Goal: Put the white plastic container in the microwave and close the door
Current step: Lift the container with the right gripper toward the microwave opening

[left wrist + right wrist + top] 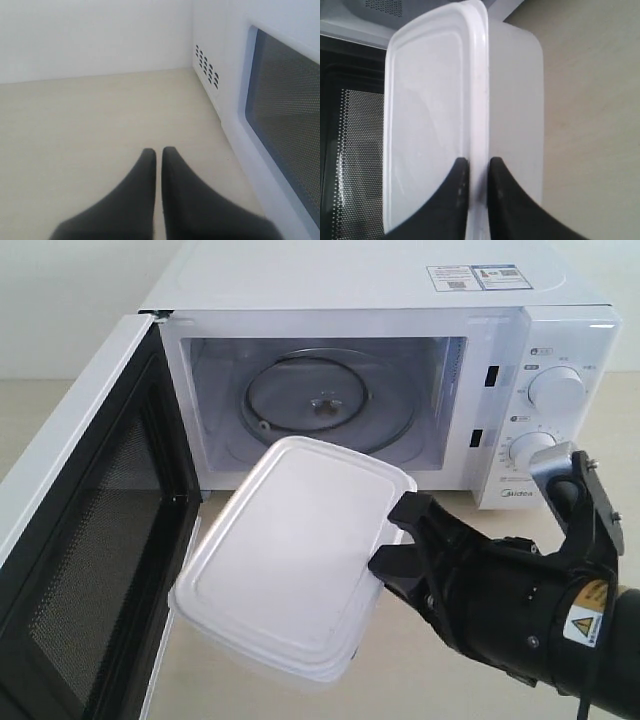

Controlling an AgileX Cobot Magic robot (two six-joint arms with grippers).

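Note:
The white plastic container [290, 555] hangs tilted in the air in front of the microwave [380, 360], its lid facing up. My right gripper [392, 540] is shut on the rim of the container [480, 90], one finger on the lid, one below. The door [90, 540] stands wide open at the left, its mesh window [350, 160] behind the container. The glass turntable [320, 405] lies bare inside the cavity. My left gripper [158, 152] is shut on nothing, low over the tabletop beside the door's outer face [285, 115].
Two round dials [555, 390] sit on the microwave's right panel. Beige tabletop [440, 680] runs under the container and right arm. A white wall [95, 35] stands behind the left gripper. Vent slots [207, 65] mark the microwave's side.

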